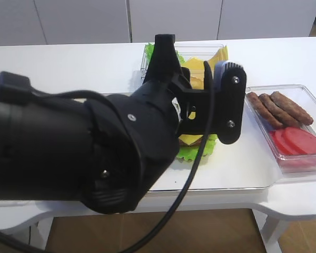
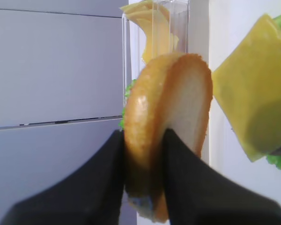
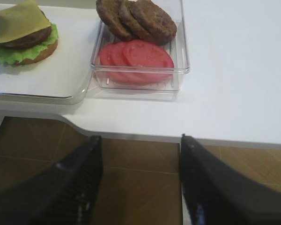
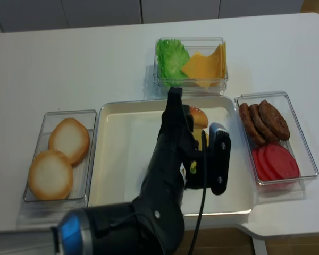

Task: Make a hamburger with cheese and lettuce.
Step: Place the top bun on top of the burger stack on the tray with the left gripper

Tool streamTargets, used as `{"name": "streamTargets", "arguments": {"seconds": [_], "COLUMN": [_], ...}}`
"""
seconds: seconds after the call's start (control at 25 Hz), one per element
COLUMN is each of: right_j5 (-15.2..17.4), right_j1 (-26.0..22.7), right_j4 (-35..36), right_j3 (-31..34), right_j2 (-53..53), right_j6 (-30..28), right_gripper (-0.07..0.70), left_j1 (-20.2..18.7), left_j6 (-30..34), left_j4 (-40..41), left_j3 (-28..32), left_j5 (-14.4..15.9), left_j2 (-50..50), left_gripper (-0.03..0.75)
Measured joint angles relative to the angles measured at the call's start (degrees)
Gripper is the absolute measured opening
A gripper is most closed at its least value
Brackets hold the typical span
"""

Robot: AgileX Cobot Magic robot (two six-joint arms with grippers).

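The hamburger stack stands on the white tray (image 3: 47, 79): a bottom bun (image 3: 44, 52), the frilly lettuce (image 3: 14, 55), a brown patty (image 3: 30, 38) and the cheese slice (image 3: 18, 19) on top. My left gripper (image 2: 143, 136) is shut on a golden bun top (image 2: 171, 108), held on edge just beside and above the cheese (image 2: 253, 89). From above, the left arm (image 4: 170, 170) hides most of the stack, and the bun top (image 4: 199, 117) shows beside the fingers. My right gripper (image 3: 140, 140) is open and empty, out over the floor in front of the table edge.
A clear box (image 3: 178, 56) right of the tray holds patties (image 3: 140, 16) and tomato slices (image 3: 138, 56). A box at the back holds bunched lettuce (image 4: 171, 58) and fanned cheese slices (image 4: 206, 66). A box at the left holds two pale bun halves (image 4: 69, 139).
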Motion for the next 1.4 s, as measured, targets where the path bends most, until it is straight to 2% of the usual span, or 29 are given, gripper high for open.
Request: {"name": "streamTargets", "arguments": {"seconds": [0.24,0.64,0.84,1.08,1.4], "right_j5": [0.0,0.0,0.0,0.0,0.0], "right_j1": [0.0,0.0,0.0,0.0,0.0], "right_j4": [0.0,0.0,0.0,0.0,0.0], "right_j3": [0.0,0.0,0.0,0.0,0.0], "right_j2": [0.0,0.0,0.0,0.0,0.0], "right_j6": [0.0,0.1,0.1,0.1,0.1], "right_gripper": [0.399,0.399,0.399,0.399,0.399], "left_j1": [-0.1,-0.1,0.0,0.5,3.0], "left_j6": [-3.1,-3.6,-3.6,-3.6,-3.6], "left_j4": [2.0,2.4,2.4,2.4,2.4], "left_j3": [0.0,-0.1,-1.9,-3.0,-3.1], "left_j5": [0.7,2.0,4.8,2.3,1.2], "left_j2": [2.2,5.0,5.1,5.2,6.0], "left_gripper": [0.166,0.164,0.164,0.164,0.164]}}
